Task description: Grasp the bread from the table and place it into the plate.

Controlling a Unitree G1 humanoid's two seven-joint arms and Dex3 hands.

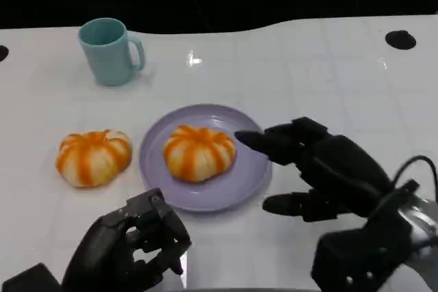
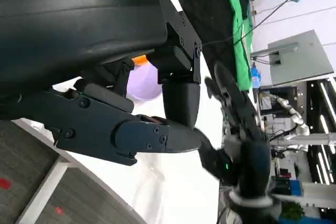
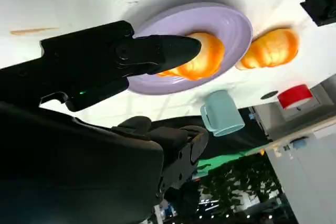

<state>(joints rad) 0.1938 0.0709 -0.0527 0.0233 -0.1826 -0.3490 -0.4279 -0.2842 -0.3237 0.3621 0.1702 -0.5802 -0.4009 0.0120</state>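
Bread (image 1: 199, 152) on plate (image 1: 253, 176), beside open right robot hand (image 1: 321, 169)

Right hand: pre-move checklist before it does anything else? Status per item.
1. One bread inside the plate: ok, it sits within the rim.
2. Right hand empty: ok, fingers spread beside the bread in the plate, holding nothing.
3. Fingers apart from that bread: cannot tell; tips lie very close to it in the head and right wrist views.
4. Second bread on the table, left of the plate: not ok if it must also go in.
5. Left hand free: ok, curled near the table edge, nothing in it.
6. Mug out of the way: ok, far behind the plate.
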